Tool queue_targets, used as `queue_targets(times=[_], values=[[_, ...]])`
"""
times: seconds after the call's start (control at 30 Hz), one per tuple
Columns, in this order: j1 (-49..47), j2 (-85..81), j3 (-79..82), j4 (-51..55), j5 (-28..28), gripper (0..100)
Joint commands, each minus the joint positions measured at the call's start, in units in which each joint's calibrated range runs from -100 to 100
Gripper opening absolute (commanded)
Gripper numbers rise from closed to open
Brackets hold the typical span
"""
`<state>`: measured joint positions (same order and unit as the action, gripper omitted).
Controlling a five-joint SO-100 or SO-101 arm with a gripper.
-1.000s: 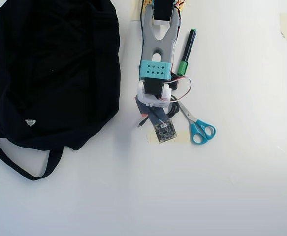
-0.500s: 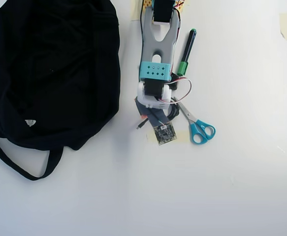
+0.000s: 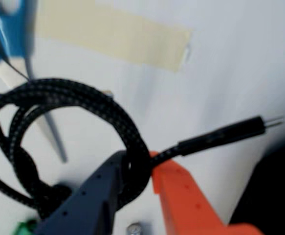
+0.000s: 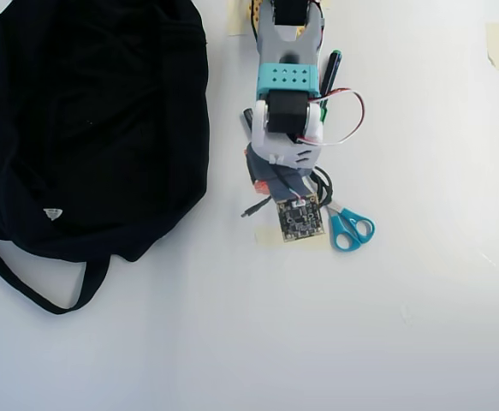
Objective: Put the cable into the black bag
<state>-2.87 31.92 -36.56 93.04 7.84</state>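
Braided dark-grey cable coil [image 3: 59,122] pinched between the grey-and-orange gripper [image 3: 140,174] jaws beside blue scissors [image 4: 349,226]; grasp step done, carry toward large black fabric bag [image 4: 86,128] likely follows.

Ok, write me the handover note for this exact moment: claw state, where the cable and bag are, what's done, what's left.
Claw: shut on the cable, dark and orange fingers pinching the coil, plug end sticking out sideways.
Cable: in the grip beside the blue scissors; whether it is clear of the table, I cannot tell.
Black bag: lies left of the arm in the overhead view, nothing placed in it yet.
Done: grasp.
Left: carry the cable over to the bag, release inside.
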Motion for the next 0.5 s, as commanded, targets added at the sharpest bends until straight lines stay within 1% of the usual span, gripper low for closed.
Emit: queue_targets(times=[0.0,0.3,0.37,0.47], values=[[-1.25,-5.95,-2.35,0.67,-2.39,2],[-4.61,-9.93,1.52,-0.37,-7.42,2],[-4.91,-11.59,6.19,-3.47,-8.36,2],[-5.44,-15.99,18.41,-12.77,-8.52,2]])
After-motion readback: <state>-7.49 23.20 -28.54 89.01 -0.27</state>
